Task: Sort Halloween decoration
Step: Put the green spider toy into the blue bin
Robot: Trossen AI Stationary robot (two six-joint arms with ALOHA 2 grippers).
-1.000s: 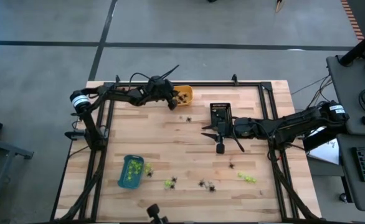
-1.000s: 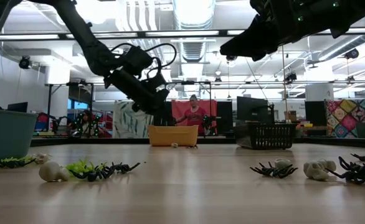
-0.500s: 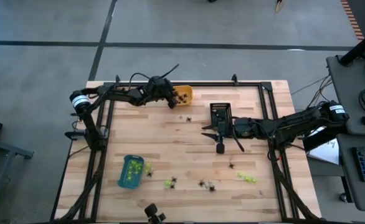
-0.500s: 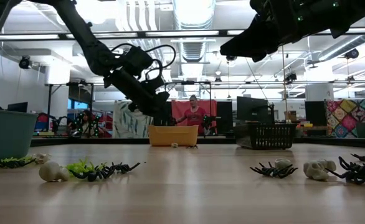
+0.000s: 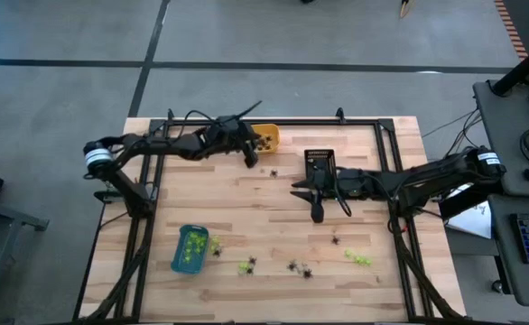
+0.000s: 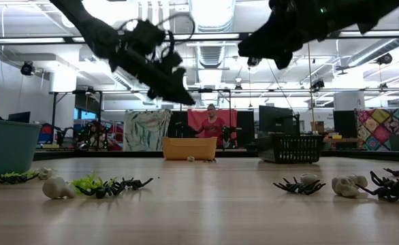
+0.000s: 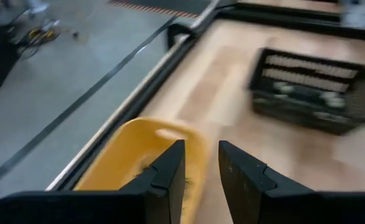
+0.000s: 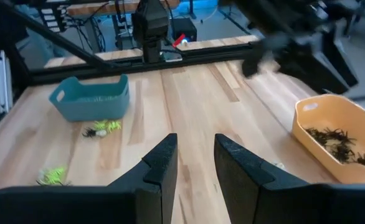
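Drop-off step judged done: left gripper [image 5: 251, 155] slightly parted and empty beside the orange tray [image 5: 264, 137], upper centre; next, fetching another black spider [image 5: 273, 171]; right gripper [image 8: 193, 163] narrowly parted, empty.

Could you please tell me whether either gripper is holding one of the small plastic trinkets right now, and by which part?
Nothing is held: the left gripper over the orange plastic tray and the right gripper both show empty gaps.
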